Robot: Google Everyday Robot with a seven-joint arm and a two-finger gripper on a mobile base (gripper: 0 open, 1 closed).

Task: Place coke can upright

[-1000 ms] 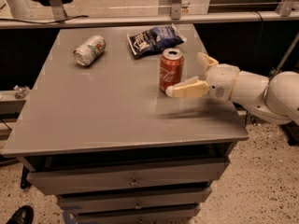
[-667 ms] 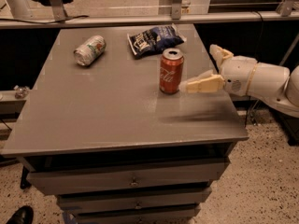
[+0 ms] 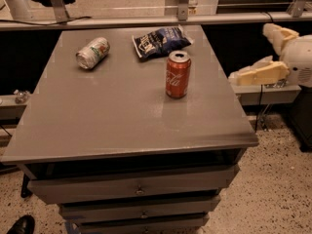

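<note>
Grey table (image 3: pixel 97 130) on a drawer stack, three items on top. Gripper (image 3: pixel 251 53) is now right of the table, past its edge and well apart from everything on it; a second ago it was at the can's right side, already open, and it has since backed away. Jaws spread wide, nothing between them. Dark blue chip bag (image 3: pixel 160 40) lies flat near the back edge. Silver-white can (image 3: pixel 92 52) lies on its side at back left, untouched, not our target. Coke can (image 3: pixel 178 75) stands upright on its base, right of centre, just in front of the bag, same spot as before the retreat, no visible tilt. My read: placement is done and the can held through release. Only thing left is clearing the arm without sweeping back over the table.
</note>
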